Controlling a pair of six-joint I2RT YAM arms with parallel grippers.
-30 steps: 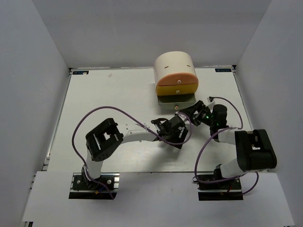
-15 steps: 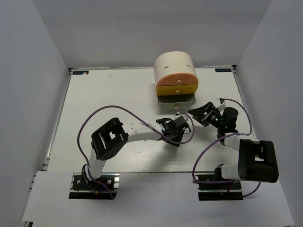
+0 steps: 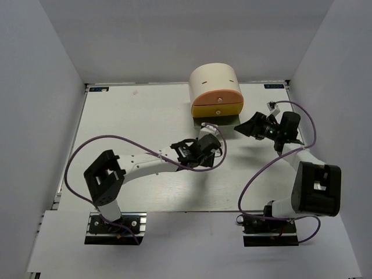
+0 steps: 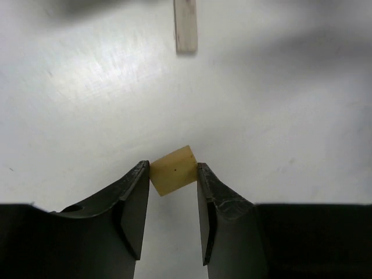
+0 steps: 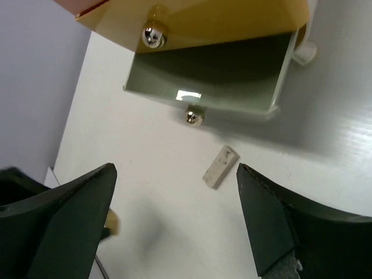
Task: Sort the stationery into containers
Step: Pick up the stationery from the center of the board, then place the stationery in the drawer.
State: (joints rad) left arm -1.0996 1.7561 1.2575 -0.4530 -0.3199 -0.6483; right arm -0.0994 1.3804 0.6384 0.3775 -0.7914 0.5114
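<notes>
A small tan eraser (image 4: 172, 170) is clamped between the fingertips of my left gripper (image 4: 172, 170), well above the white table; its edge also shows in the right wrist view (image 5: 110, 221). A whitish eraser (image 5: 221, 167) lies flat on the table just in front of the knob (image 5: 195, 116) of the pulled-out green drawer (image 5: 203, 72), and ahead of the left gripper (image 4: 185, 26). The cream organiser (image 3: 214, 81) stands at the back with its orange and yellow drawers pushed in. My right gripper (image 5: 174, 174) hangs wide open and empty to the right of the drawer (image 3: 249, 126).
The left arm (image 3: 157, 164) stretches across the table's middle with its purple cable looping to the left. The right arm's cable (image 3: 256, 174) loops by its base. White walls enclose the table on three sides.
My left gripper has shut on the tan eraser and moved up-left toward the drawer. The right gripper has pulled back to the right and away from the drawer front, staying open.
</notes>
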